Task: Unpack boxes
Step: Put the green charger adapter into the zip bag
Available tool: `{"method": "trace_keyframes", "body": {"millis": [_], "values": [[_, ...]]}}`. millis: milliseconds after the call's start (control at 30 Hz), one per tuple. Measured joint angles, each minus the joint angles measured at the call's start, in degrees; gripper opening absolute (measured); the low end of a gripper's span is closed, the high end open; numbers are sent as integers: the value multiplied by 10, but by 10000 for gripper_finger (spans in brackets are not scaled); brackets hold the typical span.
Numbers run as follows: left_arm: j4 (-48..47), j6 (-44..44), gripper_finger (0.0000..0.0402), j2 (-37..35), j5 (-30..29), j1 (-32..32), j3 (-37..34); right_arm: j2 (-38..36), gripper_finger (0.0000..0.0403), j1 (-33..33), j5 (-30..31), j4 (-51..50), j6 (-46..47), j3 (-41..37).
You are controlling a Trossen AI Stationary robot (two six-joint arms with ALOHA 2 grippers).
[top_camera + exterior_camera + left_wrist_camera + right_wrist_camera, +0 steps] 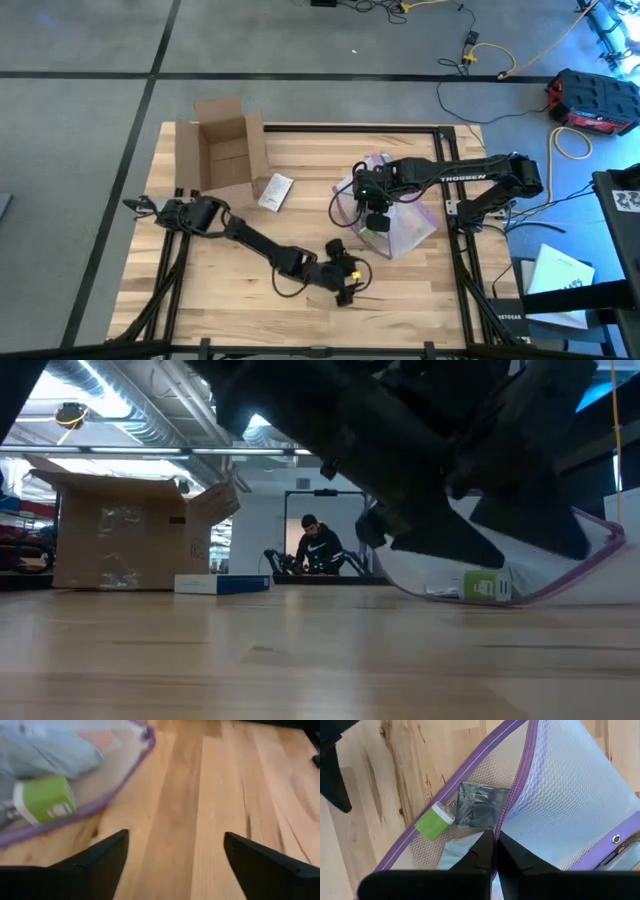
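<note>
High view: the box (220, 150) is sitting open at the desk's (250, 290) far left corner, mouth up, long axis front to back.

Wrist views: the left gripper (175, 862), fingers apart, is hovering empty; the right gripper (495, 850), fingers together, is pinching the mesh bag (560, 810) (it might drag or spill).

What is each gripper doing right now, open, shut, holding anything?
Left gripper: open, empty, above bare wood.
Right gripper: shut, pinching the purple zip edge of the clear mesh plastic bag.
</note>
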Motion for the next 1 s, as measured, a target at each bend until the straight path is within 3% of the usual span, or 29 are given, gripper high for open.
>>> {"method": "trace_keyframes", "body": {"millis": [100, 267, 333, 567, 933, 1000], "values": [[14, -14, 216, -2, -4, 11, 0, 0, 0, 0, 0, 0, 0, 0], [28, 7, 54, -2, 11, 35, 1, 0, 0, 0, 0, 1, 1, 0], [36, 13, 15, -2, 35, 48, 1, 0, 0, 0, 0, 2, 2, 0], [33, 20, 1, -2, 55, 94, 0, 0, 0, 0, 0, 2, 2, 0], [21, 171, 0, -2, 262, 127, 0, 0, 0, 0, 1, 6, 2, 0], [17, 186, 0, 6, 276, 131, 1, 0, 0, 0, 1, 6, 2, 0]]}}
